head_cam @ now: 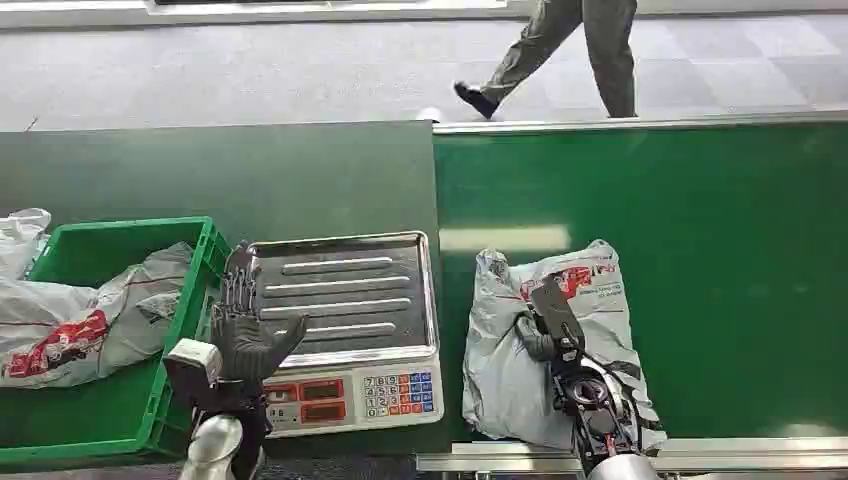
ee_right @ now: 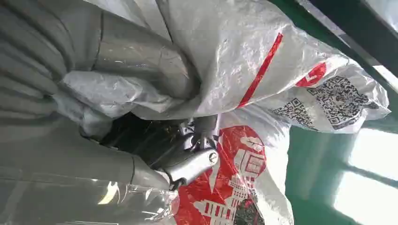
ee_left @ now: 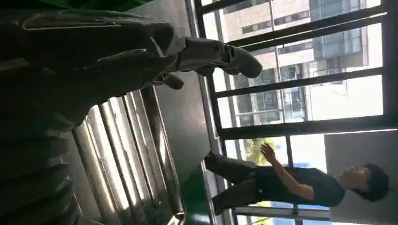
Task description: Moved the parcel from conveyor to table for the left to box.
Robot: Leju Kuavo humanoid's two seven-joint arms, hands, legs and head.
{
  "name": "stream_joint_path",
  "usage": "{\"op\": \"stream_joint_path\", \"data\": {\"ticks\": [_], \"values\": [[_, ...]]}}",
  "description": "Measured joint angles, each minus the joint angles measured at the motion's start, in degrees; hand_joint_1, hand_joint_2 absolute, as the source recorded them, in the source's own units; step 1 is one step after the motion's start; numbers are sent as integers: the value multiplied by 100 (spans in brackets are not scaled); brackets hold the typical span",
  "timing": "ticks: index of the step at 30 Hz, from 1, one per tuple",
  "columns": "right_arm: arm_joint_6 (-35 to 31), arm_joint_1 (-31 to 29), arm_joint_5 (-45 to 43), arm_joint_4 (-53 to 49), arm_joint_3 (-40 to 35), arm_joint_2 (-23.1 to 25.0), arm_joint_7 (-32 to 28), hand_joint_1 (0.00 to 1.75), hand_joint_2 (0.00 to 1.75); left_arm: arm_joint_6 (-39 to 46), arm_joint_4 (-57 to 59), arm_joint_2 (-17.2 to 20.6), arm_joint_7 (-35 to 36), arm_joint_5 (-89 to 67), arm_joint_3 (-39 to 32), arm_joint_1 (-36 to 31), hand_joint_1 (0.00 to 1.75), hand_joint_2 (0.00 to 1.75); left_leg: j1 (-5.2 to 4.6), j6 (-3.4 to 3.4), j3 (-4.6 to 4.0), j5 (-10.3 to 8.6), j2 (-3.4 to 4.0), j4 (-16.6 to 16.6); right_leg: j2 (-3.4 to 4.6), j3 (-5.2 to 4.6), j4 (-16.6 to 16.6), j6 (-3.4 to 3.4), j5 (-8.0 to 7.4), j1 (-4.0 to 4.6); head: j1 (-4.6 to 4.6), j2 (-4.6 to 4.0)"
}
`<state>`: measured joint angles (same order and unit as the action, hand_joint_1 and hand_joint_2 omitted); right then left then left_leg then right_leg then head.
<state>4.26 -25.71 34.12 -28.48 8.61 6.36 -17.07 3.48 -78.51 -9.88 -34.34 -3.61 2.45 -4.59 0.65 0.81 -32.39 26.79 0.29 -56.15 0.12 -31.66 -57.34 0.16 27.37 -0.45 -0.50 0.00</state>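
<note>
We see the left arm [head_cam: 212, 450] as a polished silver tube ending in a pale grey wrist block. Its left hand [head_cam: 243, 330] is dark grey, with slim segmented fingers and a thicker thumb. In the left wrist view that hand [ee_left: 84, 51] shows glossy dark grey covers and a rounded grey thumb [ee_left: 234, 58]. The right arm [head_cam: 600, 420] is black near the wrist, with exposed round fittings, red marks and dark cables. The right hand [head_cam: 550, 320] has dark fingers. Close up, the right hand [ee_right: 70, 75] has a grey ribbed cover, a thick grey thumb, and a bright metal link with a screw [ee_right: 213, 158].
</note>
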Motion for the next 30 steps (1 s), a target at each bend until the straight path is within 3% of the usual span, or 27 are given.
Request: {"op": "stream_joint_path", "data": {"ticks": [7, 10, 12, 17, 24, 30], "values": [[15, 53, -32, -109, 92, 61, -43, 175, 175, 2, -59, -2, -2, 0, -24, 48, 0, 175, -2, 0, -18, 0, -1, -1, 0, -17, -1, 1, 0, -2, 0, 0], [122, 142, -540, -303, 153, 114, -665, 175, 175, 68, -96, -15, -89, 32, -57, 64, 0, 175, -2, 0, -26, 0, -2, -1, -1, -24, -1, 1, -1, -2, 0, 0], [122, 287, -1182, -756, 184, 186, -1089, 175, 175, 94, -158, -39, -179, 74, -88, 86, 0, 175, -2, 0, -27, 0, -4, -2, -1, -26, -1, 1, -1, -2, 0, 0], [-81, 885, -2652, -2701, 155, 348, -1340, 175, 175, 308, -313, -90, -437, 310, -171, 138, 0, 175, -2, 0, -35, 0, -17, -1, -7, -31, -1, 3, 3, -2, 0, 0], [-1292, 1337, -1601, -4989, -593, 402, -1668, 175, 175, 627, -619, -131, -544, 354, -177, 131, 0, 175, -2, 0, -35, 0, -3, -1, -3, -34, -1, 3, 2, -2, 0, 0], [-2112, 1287, -808, -5747, -1202, 367, -1784, 175, 175, 912, -1108, -116, -544, 345, -127, 173, 0, 175, -2, 0, -34, -2, -3, -1, -4, -31, -2, 3, 2, -1, 0, 0]]}}
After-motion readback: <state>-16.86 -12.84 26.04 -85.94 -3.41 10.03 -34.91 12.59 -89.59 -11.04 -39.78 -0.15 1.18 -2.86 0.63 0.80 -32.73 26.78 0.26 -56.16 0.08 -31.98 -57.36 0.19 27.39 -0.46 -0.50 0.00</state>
